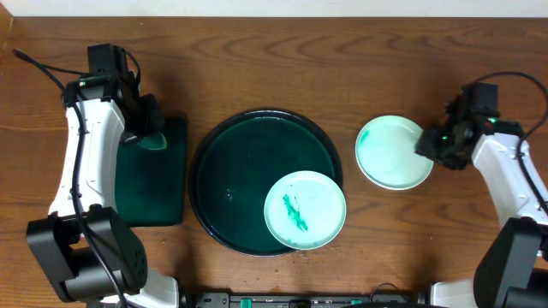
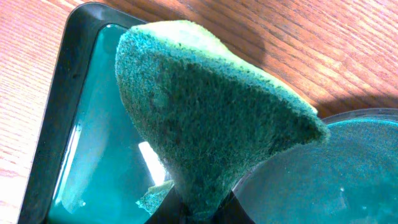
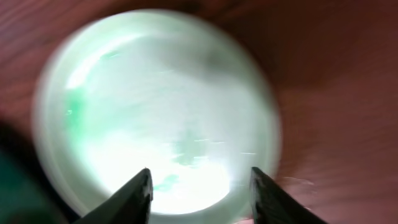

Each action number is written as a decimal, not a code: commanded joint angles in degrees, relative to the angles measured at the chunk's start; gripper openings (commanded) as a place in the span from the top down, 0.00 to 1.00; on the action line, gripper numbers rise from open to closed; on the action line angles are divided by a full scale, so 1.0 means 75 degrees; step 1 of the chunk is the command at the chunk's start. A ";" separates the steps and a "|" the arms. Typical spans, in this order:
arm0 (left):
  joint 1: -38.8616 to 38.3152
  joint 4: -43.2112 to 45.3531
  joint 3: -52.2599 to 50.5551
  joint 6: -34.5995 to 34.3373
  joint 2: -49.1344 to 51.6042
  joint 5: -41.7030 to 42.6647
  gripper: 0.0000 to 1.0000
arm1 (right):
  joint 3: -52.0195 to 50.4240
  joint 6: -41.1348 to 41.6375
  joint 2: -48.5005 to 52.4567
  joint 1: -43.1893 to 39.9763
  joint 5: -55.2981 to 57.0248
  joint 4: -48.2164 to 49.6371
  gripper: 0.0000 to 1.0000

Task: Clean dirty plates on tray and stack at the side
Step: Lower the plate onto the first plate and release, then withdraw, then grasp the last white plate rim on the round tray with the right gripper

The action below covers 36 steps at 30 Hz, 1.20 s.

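Currently the left hand (image 2: 200, 210) clamps a green sponge (image 2: 211, 118) left of the tray (image 1: 223, 171). Right of it, the right hand (image 3: 200, 194) hangs, jaws apart, over a pale plate (image 1: 390, 154) on the desk (image 1: 385, 51); a smeared plate (image 1: 305, 210) lies in the tray.

Surface: brown wooden table (image 1: 257, 51) | left: rectangular dark green tray (image 1: 158, 188) | centre: round dark tray (image 1: 244, 162) — rimmed | right: pale turquoise plate (image 1: 394, 152), just beside it

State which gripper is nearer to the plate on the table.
Right. The right gripper sits at the right edge of that plate; the left gripper holds a sponge beyond the round tray.
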 commanded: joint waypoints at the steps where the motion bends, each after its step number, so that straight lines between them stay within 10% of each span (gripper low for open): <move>1: 0.0032 0.0006 -0.0070 -0.0041 0.0044 -0.0125 0.93 | 0.0297 -0.0635 -0.0099 0.0487 -0.0775 -0.0152 0.47; 18: 0.0032 0.0032 -0.0070 -0.0041 0.0044 -0.0125 0.93 | 0.0437 -0.1037 0.0067 0.3372 -0.1239 -0.1585 0.44; 29: 0.0032 0.0032 -0.0070 -0.0041 0.0044 -0.0125 0.93 | 0.0425 -0.1346 0.1297 0.4185 -0.0603 -0.2087 0.79; 36: 0.0032 0.0032 -0.0070 -0.0041 0.0044 -0.0125 0.93 | 0.0425 -0.1346 0.1405 0.4234 -0.0600 -0.1935 0.84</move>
